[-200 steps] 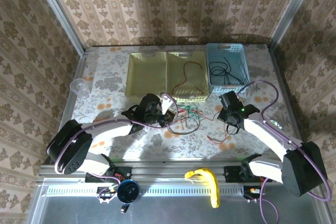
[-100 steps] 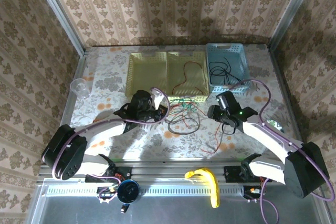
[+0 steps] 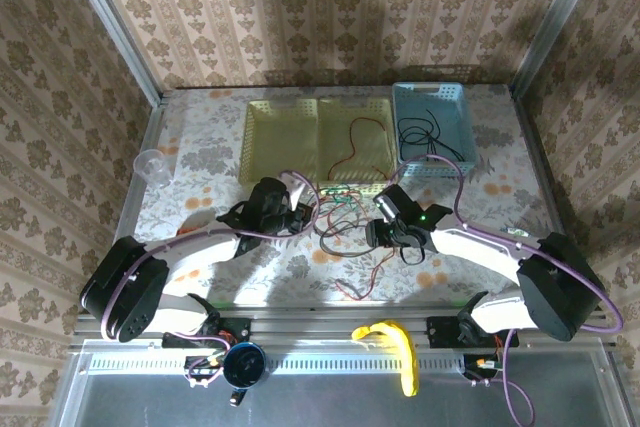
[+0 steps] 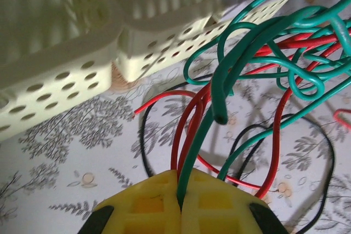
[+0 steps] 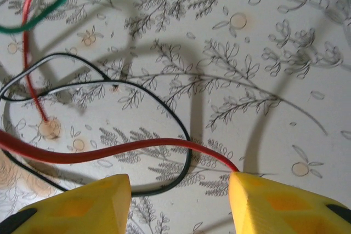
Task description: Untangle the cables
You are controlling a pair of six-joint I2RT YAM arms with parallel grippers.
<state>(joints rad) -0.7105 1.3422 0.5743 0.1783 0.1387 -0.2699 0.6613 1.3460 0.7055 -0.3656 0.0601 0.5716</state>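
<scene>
Left pincer (image 4: 180, 193) clamped on green and red cables (image 4: 218, 94); right pincer (image 5: 181, 190) apart. Risk: hard pull tightens knot, snags loops on basket (image 4: 66, 20).

A robotics lab booth dressed like a home: wallpapered panels (image 3: 330, 7) at nine, twelve and three o'clock sit between aluminium posts (image 3: 110, 22), the tabletop (image 3: 200, 157) is floral-printed, and a metal rail (image 3: 320, 327) runs at six o'clock.
</scene>
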